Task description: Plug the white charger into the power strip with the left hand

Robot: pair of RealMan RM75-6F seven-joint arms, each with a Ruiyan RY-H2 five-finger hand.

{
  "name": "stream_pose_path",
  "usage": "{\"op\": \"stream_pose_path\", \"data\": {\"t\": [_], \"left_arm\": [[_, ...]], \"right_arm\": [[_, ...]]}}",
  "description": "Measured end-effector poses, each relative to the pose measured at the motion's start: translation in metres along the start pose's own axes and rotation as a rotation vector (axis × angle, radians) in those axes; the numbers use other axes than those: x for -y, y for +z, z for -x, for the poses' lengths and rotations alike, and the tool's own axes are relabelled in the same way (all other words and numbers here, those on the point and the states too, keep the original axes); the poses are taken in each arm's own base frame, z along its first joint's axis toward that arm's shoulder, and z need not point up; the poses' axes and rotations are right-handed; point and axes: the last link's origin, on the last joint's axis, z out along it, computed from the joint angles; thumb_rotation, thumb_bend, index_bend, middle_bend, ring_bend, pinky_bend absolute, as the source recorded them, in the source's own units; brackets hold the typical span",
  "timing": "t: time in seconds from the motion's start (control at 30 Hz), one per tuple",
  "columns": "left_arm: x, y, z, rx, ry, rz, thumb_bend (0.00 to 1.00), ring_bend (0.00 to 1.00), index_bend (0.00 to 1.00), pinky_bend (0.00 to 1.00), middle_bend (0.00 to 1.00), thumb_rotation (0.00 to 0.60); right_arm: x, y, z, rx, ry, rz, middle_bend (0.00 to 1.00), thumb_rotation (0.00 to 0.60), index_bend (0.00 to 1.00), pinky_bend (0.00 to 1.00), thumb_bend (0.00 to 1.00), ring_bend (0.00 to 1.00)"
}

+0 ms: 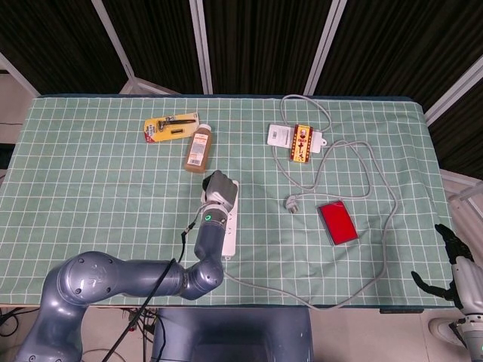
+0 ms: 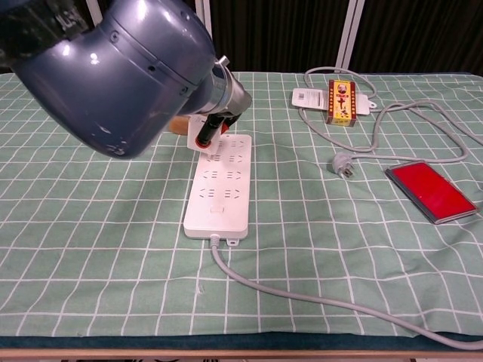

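Left hand (image 1: 219,186) with white charger (image 2: 205,136) over power strip (image 2: 219,187)

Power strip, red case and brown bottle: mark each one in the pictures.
power strip (image 2: 219,200), chest view, bare top face of its white body.
red case (image 2: 430,191), chest view, middle of its red face.
brown bottle (image 1: 198,150), head view, on its label.

My left hand (image 1: 218,188) sits over the far end of the power strip (image 2: 219,190), which lies mid-table with its cable (image 2: 317,298) running off the near end toward the right. Behind the strip, a bottle (image 1: 199,148) lies on the cloth, and a carded tool pack (image 1: 172,127) sits further back to its left. Right of the strip lies a loose plug (image 2: 343,165), then a flat case (image 2: 430,191). At the far right-centre, a small box (image 2: 341,100) rests beside an adapter (image 2: 306,96). My right hand (image 1: 453,264) hangs off the table's right edge.
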Motion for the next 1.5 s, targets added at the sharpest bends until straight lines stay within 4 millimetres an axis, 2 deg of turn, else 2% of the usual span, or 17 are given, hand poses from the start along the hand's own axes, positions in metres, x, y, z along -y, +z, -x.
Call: {"op": "stream_pose_path", "data": {"t": [1.17, 1.5], "left_arm": [[-0.011, 0.005, 0.004, -0.015, -0.026, 0.025, 0.82, 0.93, 0.71, 0.99, 0.83, 0.600], [-0.021, 0.004, 0.009, -0.007, -0.013, 0.042, 0.82, 0.93, 0.71, 0.99, 0.83, 0.600]], "right_arm": [[0.000, -0.001, 0.000, 0.003, 0.003, 0.000, 0.00, 0.600, 0.00, 0.00, 0.34, 0.00], [0.000, -0.001, 0.000, 0.001, 0.004, -0.001, 0.00, 0.600, 0.00, 0.00, 0.34, 0.00]]}}
